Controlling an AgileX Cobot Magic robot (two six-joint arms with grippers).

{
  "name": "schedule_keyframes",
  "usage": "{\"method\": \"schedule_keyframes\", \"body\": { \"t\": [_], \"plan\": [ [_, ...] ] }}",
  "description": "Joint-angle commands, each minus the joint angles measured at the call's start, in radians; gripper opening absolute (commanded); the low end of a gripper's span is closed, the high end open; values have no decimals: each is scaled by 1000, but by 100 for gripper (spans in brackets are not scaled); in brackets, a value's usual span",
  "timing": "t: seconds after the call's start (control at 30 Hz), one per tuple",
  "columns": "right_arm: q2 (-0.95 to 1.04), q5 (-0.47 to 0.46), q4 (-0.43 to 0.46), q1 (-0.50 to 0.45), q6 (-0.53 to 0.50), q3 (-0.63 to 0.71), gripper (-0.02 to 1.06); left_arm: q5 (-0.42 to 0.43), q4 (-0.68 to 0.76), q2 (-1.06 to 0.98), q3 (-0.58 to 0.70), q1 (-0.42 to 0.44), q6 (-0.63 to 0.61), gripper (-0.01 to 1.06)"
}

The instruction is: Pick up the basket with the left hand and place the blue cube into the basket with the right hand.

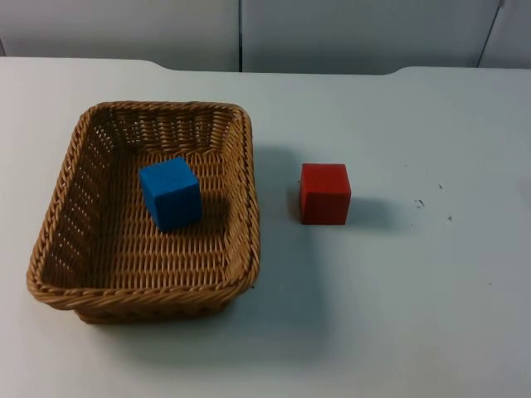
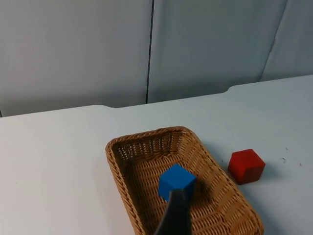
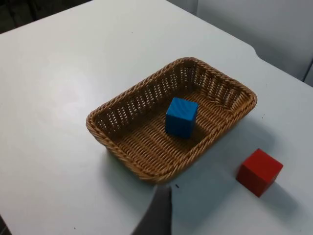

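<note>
1. The top view looks down from above onto the table (image 1: 415, 315), the wall (image 1: 332, 33) at its far edge.
2. Both wrist views look from higher, set-back positions.
3. All three share the basket (image 1: 50, 282), blue cube (image 1: 170, 193) and red cube (image 1: 324, 193).

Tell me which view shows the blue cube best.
The top view: the blue cube sits unobstructed on the floor of the basket, top and front faces visible. The right wrist view also shows it whole, at an angle. In the left wrist view a black fingertip covers its lower part.
</note>
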Motion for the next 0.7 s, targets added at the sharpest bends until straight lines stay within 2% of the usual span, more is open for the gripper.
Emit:
{"method": "schedule_keyframes", "body": {
  "t": [0.0, 0.13, 0.23, 0.27, 0.37, 0.57, 0.6, 0.67],
  "plan": [
    [-42, -7, 12, 3, -3, 27, 80, 39, -1, -24, 3, -7, -8, 69],
    [-129, 47, 12, 3, -3, 68, 80, 90, -1, -74, 3, -7, -8, 69],
    [-231, 136, 12, 3, -3, 114, 80, 92, 41, -132, 3, -7, -37, 69],
    [-231, 136, 12, 3, -3, 114, 80, 92, 41, -132, 3, -7, -37, 69],
    [-317, 193, 25, 3, -3, 141, 80, 102, 187, -183, 3, -7, -164, 69],
    [-402, 260, 35, 3, -3, 141, 80, 143, 236, -183, 3, -7, -173, 70],
    [-417, 280, 35, 3, -3, 141, 80, 147, 234, -183, 7, -7, -173, 72],
    [-439, 334, 35, 3, -3, 141, 80, 150, 230, -183, 48, -7, -173, 84]
  ]
}}
